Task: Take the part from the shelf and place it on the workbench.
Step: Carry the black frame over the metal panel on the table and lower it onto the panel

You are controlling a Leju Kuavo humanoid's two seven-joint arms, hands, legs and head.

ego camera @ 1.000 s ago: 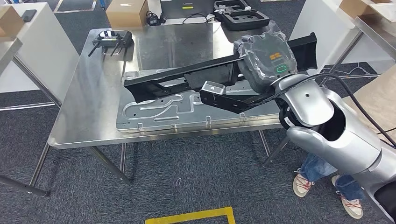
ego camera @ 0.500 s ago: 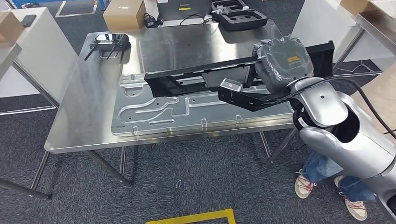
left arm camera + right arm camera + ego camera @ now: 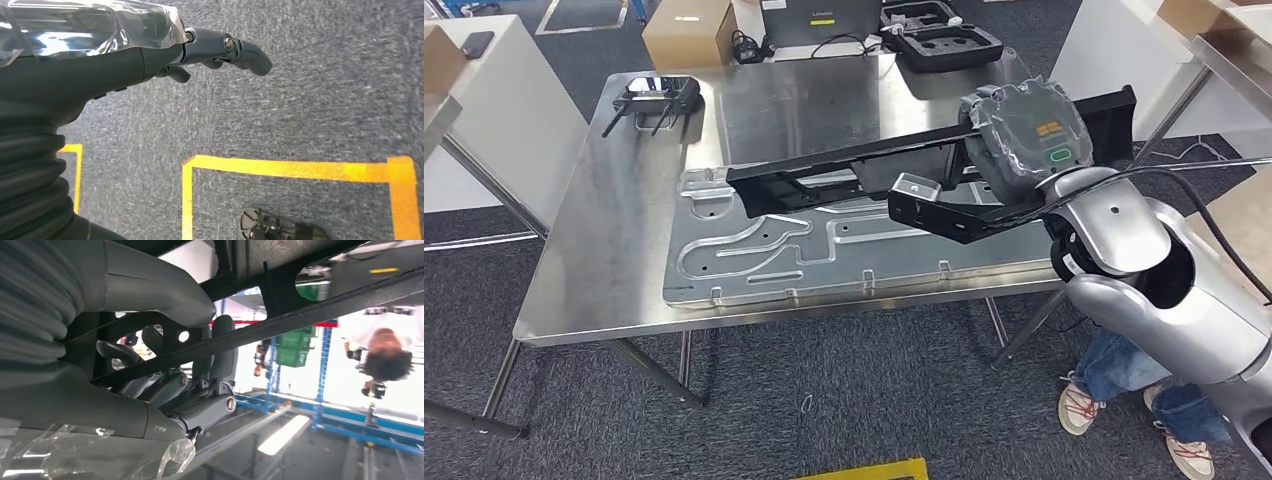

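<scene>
A long black frame part point(image 3: 844, 170) stretches across the steel workbench point(image 3: 614, 230), over a stamped grey metal panel point(image 3: 754, 260) lying on it. My right hand point(image 3: 1024, 135), wrapped in clear plastic, grips the part near its right end. In the right wrist view its fingers point(image 3: 200, 375) curl around a black bar of the part point(image 3: 300, 315). Whether the part's left end touches the panel I cannot tell. My left hand point(image 3: 225, 50) hangs over the carpet with its fingers apart, holding nothing.
A black controller point(image 3: 656, 95) lies at the bench's far left corner. Behind the bench are a cardboard box point(image 3: 686, 30) and a black foam tray point(image 3: 944, 45). A person's legs point(image 3: 1124, 370) stand by my right arm. Yellow tape point(image 3: 300, 170) marks the floor.
My right hand has carried the black part a little to the right and farther over the bench. The head view has shifted slightly. The grip is unchanged.
</scene>
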